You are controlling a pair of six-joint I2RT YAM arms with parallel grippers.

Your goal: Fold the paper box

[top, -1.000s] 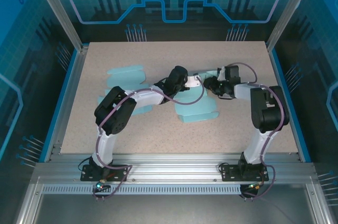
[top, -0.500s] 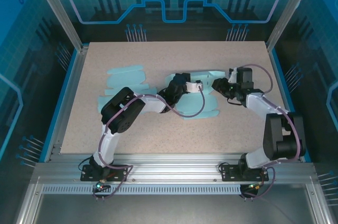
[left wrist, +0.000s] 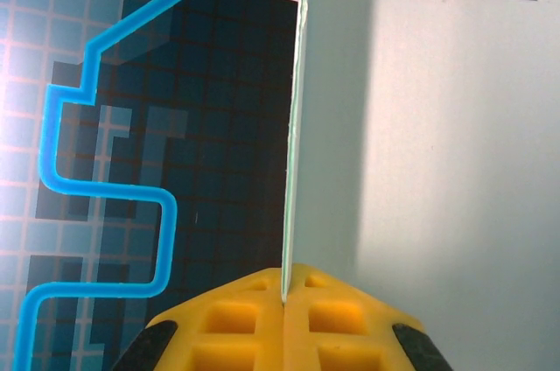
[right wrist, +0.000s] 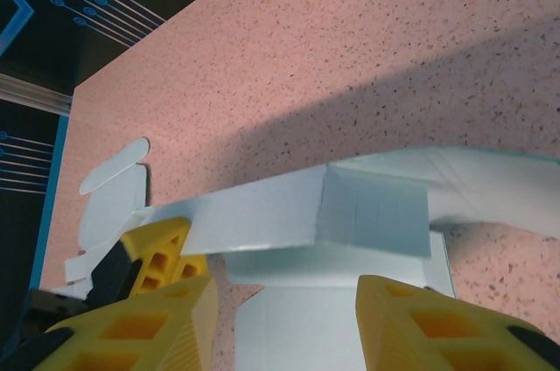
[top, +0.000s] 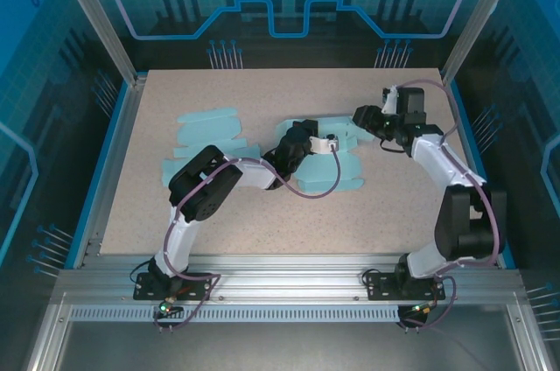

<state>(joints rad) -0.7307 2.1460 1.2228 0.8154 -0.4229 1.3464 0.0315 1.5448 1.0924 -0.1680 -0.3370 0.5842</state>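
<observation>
Left wrist view: the left pincer (left wrist: 283, 299) is clamped on a raised panel of the paper box (left wrist: 437, 170), apparently holding it upright for creasing. The box lies mid-table (top: 262, 100). The right pincer (right wrist: 284, 297), fingers apart, hovers over a flap, gripping nothing

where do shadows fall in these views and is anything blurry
Right wrist: a broad dark shadow band crosses the table behind the raised flap of the paper box; everything looks sharp. Left wrist: the paper is dimmer beside its edge, where the left gripper pinches it, and brighter to the right. Top external: even light, with faint, soft shadows on the table.
</observation>
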